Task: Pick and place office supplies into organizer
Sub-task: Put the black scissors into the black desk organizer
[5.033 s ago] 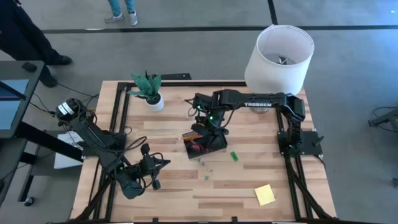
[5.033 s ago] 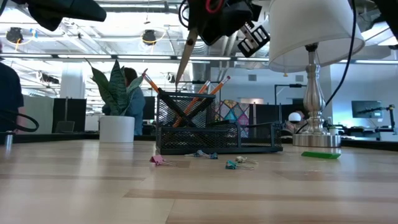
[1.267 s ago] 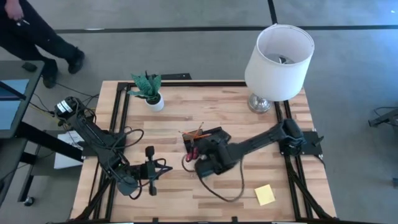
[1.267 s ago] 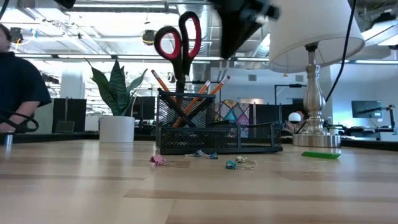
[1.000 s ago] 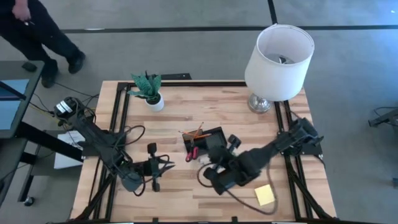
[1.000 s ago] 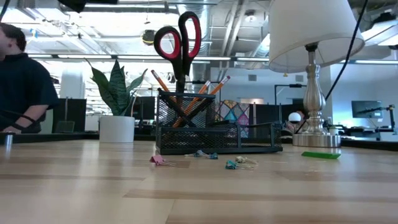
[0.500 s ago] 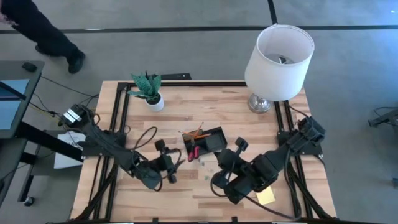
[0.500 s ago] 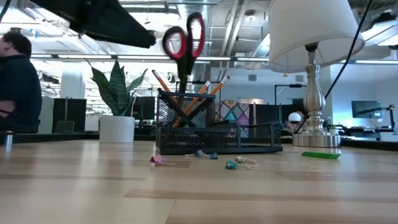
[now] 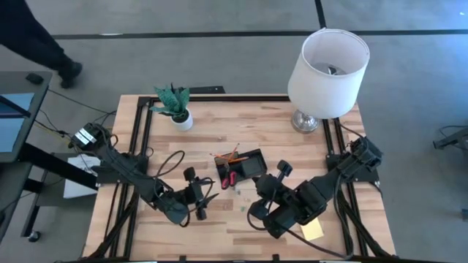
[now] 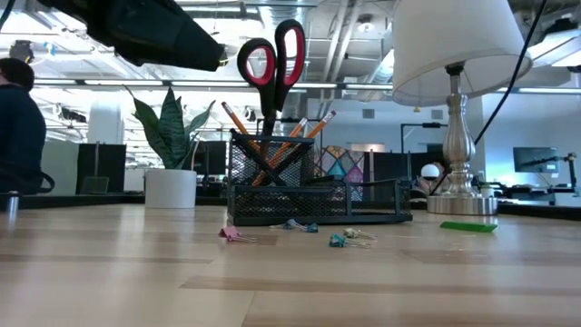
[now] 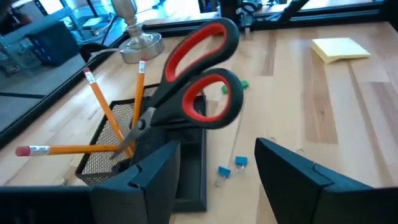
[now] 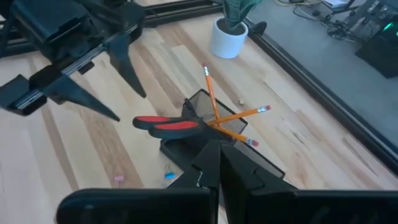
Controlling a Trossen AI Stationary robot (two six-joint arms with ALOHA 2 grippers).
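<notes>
Left gripper point(image 9: 205, 198) hangs over the desk point(image 9: 219, 135) with its fingers spread and nothing between them. Just ahead of it the red-handled scissors point(image 11: 196, 93) stand blades-down in the black mesh organizer point(image 10: 309, 197), beside orange pencils point(image 11: 102, 106). Right gripper point(image 12: 217, 163) is clenched empty, on the organizer's far side.

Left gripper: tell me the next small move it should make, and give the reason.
Probably ease the left gripper forward toward the scissors' handles in the organizer. Its fingers stand open and empty, the scissors already stand handles-up in the organizer's cup with the pencils, and the scissors' handles are nearest to it. The right gripper is shut, close to the sticky-note pad.
</notes>
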